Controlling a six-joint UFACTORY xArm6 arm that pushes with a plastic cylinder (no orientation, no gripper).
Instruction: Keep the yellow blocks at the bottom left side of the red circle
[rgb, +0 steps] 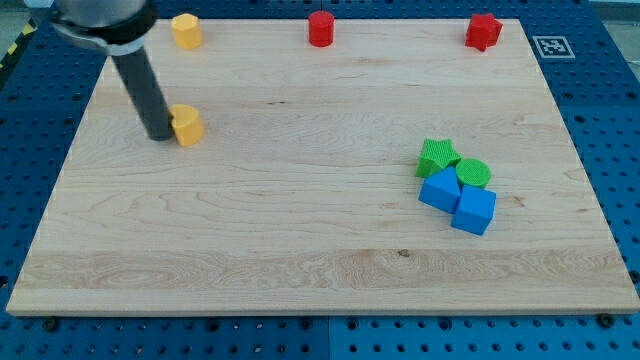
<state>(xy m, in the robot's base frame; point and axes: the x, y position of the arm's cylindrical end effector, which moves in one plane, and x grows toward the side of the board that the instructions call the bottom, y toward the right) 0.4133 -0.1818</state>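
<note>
A red circle block (320, 28) stands at the view's top centre. One yellow block (186, 31) sits at the top left of the board. A second yellow block (187, 126) lies lower, on the left part of the board. My tip (160, 136) stands right against this second yellow block's left side, touching it or nearly so. Both yellow blocks are to the left of the red circle.
A red star-like block (483, 31) sits at the top right. On the right part of the board a cluster holds a green star (437, 157), a green circle (475, 173), a blue block (439, 190) and a blue cube (474, 211). The wooden board (300, 250) lies on a blue perforated table.
</note>
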